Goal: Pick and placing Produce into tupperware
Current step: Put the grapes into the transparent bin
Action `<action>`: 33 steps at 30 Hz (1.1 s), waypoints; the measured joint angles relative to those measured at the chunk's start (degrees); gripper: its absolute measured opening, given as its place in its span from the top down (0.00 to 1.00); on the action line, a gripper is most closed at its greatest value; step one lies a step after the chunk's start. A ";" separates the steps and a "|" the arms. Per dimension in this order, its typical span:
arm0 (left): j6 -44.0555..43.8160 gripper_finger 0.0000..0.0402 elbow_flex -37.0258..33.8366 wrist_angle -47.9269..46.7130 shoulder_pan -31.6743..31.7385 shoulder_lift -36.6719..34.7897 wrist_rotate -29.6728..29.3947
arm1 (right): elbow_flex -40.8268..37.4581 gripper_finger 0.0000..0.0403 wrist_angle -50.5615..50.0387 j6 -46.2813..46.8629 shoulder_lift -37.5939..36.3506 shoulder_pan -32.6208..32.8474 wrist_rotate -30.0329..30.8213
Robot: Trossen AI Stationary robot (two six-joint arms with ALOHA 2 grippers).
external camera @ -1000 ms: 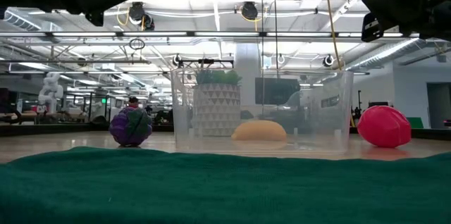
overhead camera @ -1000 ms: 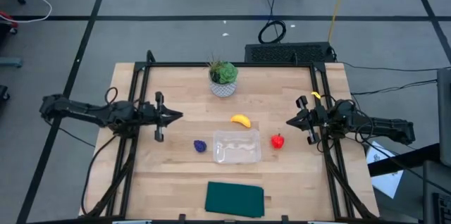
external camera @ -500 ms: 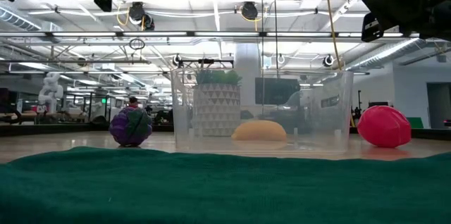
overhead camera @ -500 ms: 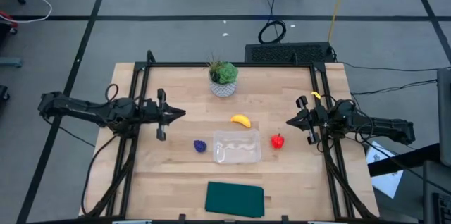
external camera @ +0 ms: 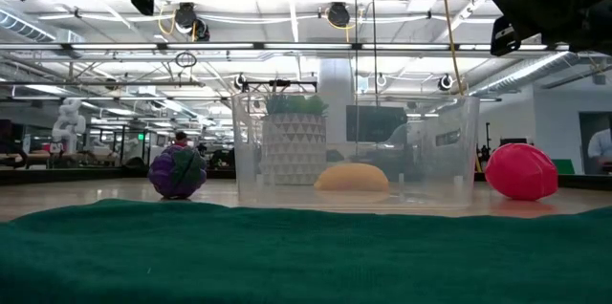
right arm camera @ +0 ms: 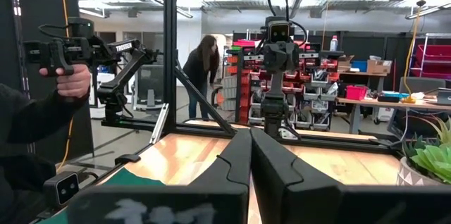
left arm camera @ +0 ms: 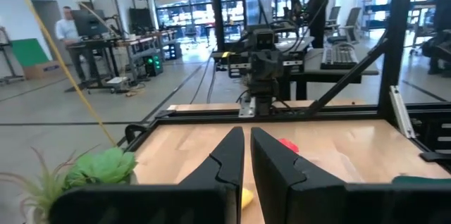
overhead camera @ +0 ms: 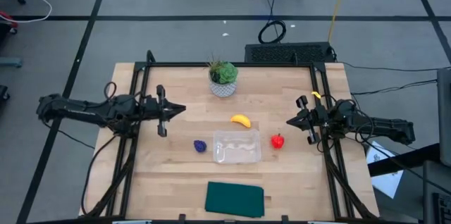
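Banana [external camera: 351, 177] blurred behind clear tupperware [external camera: 356, 151] wall.

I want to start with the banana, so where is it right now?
In the high view the banana lies on the table near its middle, just beyond the tupperware toward the potted plant, outside the container.

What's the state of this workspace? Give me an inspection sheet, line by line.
Surface: wooden table, black frame rails along both sides.
Job's things: clear tupperware empty; banana behind it, purple piece on its left, red fruit on its right, all on the table.
Clutter: potted plant at the back; green cloth at the front edge.
Grippers: left gripper shut, holding nothing, above the table's left; right gripper shut, holding nothing, at the right.
Cables: coiled cable on the floor behind.
Surroundings: people in the room beyond.
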 joint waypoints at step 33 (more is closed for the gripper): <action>-1.43 0.92 24.33 -28.95 6.52 21.12 13.76 | 0.00 1.00 -0.48 0.00 0.00 0.01 0.00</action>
